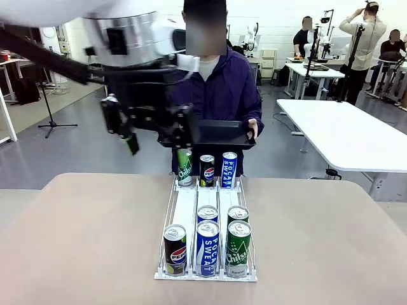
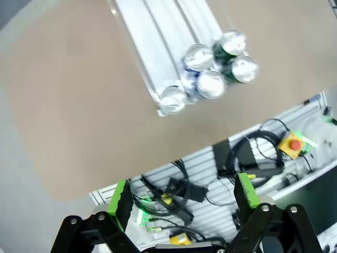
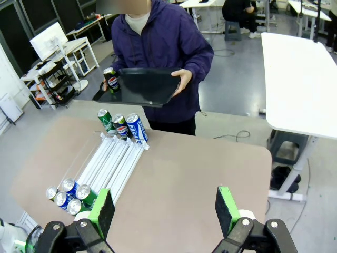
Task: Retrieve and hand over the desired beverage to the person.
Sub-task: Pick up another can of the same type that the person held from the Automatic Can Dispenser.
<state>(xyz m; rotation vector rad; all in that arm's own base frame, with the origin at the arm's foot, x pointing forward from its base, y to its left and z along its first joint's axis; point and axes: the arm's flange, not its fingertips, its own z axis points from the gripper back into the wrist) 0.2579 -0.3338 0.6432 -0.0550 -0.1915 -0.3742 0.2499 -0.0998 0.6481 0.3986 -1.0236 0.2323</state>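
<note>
Over the table (image 1: pixel 76 241), left gripper (image 2: pixel 182 184) gapes wide, empty.

**Arm and gripper pose.** The left arm (image 1: pixel 57 9) enters from the robot's left, raised high above table level. Its wrist (image 1: pixel 121 38) carries the left gripper (image 1: pixel 158 136) with the fingers pointing downward. In the left wrist view the jaws are spread wide, with nothing between the green pads (image 2: pixel 120 197). The right gripper (image 3: pixel 164 206) is held high and angled down over the table, its jaws equally wide and empty.
</note>
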